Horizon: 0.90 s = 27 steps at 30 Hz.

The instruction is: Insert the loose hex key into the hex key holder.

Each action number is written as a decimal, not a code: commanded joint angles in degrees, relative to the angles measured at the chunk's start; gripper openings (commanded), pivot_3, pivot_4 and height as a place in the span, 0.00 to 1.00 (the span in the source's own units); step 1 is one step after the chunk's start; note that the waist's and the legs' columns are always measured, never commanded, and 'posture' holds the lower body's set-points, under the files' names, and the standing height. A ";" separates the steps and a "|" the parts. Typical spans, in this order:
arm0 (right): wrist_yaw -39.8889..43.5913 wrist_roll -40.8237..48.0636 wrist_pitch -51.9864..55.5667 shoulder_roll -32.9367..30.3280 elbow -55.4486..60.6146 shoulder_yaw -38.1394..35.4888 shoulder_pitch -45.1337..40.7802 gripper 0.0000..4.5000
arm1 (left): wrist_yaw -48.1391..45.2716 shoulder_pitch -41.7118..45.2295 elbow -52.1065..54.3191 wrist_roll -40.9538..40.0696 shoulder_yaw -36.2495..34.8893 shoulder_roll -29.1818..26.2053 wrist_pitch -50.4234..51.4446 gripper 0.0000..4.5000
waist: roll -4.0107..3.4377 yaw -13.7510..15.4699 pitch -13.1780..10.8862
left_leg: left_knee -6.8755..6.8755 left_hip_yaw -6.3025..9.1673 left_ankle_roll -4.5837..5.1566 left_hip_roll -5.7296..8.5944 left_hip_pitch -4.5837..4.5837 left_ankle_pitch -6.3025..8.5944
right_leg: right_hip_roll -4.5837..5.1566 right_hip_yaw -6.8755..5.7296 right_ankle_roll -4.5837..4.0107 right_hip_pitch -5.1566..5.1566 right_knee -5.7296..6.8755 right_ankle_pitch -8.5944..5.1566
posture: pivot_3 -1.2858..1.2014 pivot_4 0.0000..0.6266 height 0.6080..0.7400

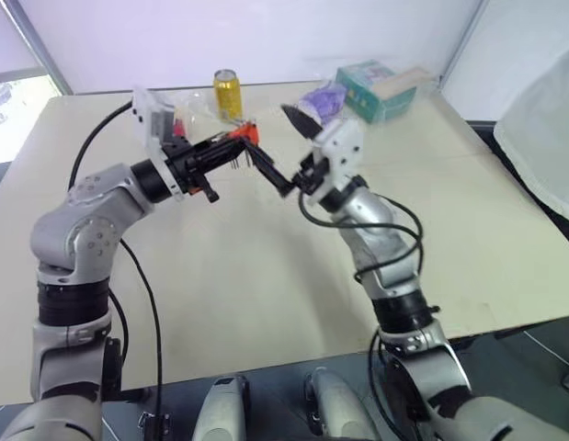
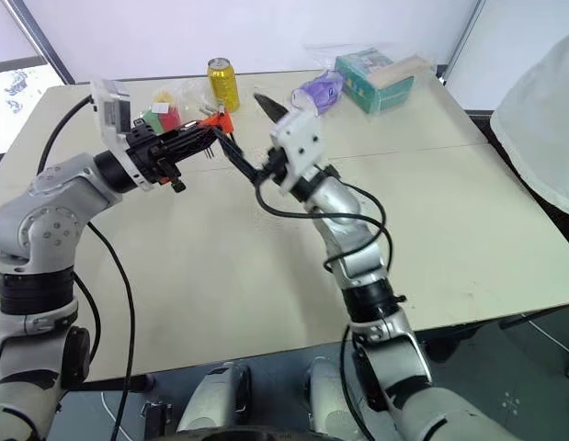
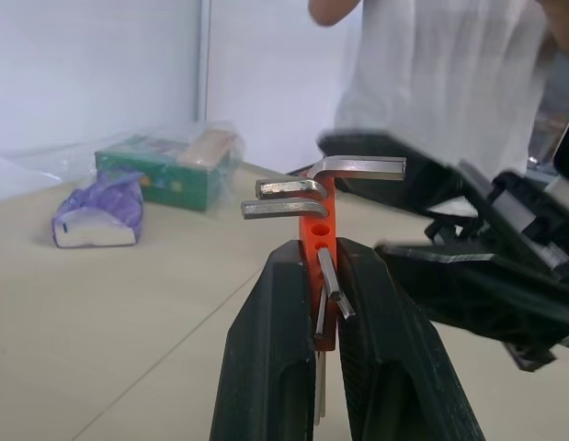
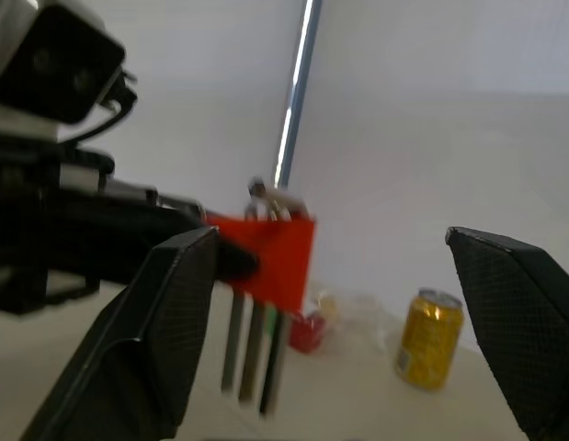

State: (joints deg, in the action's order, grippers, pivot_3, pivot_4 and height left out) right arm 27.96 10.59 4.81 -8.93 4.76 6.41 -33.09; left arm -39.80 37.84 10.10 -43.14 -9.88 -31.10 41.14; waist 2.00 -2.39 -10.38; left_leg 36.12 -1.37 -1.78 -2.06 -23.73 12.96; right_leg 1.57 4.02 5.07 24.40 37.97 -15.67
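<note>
The orange-red holder (image 3: 317, 241) is up in the air over the table (image 1: 266, 276), pinched between the fingers of the left gripper (image 3: 326, 276), which is clamped tight on it. Several grey keys stick out of it, bent heads on one side and long shafts on the other. I can't say for sure which one is the loose key, or whether it's seated.

The right gripper (image 4: 330, 312) sits just at the holder's 4 o'clock in the head view, fingers spread wide with nothing between them. My worry: if that last key is only partly in, it could slide out and drop to the table, since nothing grips it. A spread finger could also snag a protruding shaft and twist the holder in the left grip.

The left arm reaches in from 9 o'clock, gripper roughly level; the right forearm rises from 5 o'clock, its gripper tilted upward toward the holder. Beyond, at 12 o'clock, stand a yellow can (image 1: 227, 93) and, at 2 o'clock, a green box (image 1: 381, 90)
</note>
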 commanded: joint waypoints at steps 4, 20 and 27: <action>2.28 4.49 9.93 -11.83 15.32 -8.13 9.17 0.90 | 2.07 -2.53 0.88 -0.59 2.39 5.39 1.07 0.00 | 0.01 0.15 -0.01 | 0.02 0.03 0.00 0.04 -0.07 0.00 | 0.00 -0.01 0.04 0.00 -0.03 -0.03 | 0.52 0.24 1.00; 0.13 4.05 17.65 -21.66 27.47 -14.12 19.09 0.90 | -2.27 -0.79 -21.48 10.12 16.13 22.96 -4.22 0.00 | 0.01 0.02 0.00 | 0.04 0.08 0.01 0.09 -0.05 0.00 | -0.10 0.02 0.12 0.00 -0.02 -0.07 | 0.52 0.24 1.00; -1.73 2.16 17.05 -21.27 28.19 -13.15 19.97 0.90 | -0.56 -0.34 -30.17 20.61 19.95 21.31 -8.16 0.00 | 0.00 0.08 0.00 | 0.03 0.10 0.01 0.12 -0.05 0.00 | -0.09 0.03 0.14 -0.01 -0.02 -0.09 | 0.52 0.24 1.00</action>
State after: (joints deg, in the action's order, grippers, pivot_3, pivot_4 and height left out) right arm 26.79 13.13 22.91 -30.26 30.84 -6.50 -13.00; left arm -41.39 36.78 -19.45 -24.72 10.49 -9.04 34.34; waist 2.00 -2.31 -10.38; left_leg 36.15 -1.27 -1.77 -1.94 -23.78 12.96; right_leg 1.48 4.05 5.22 24.39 37.95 -15.76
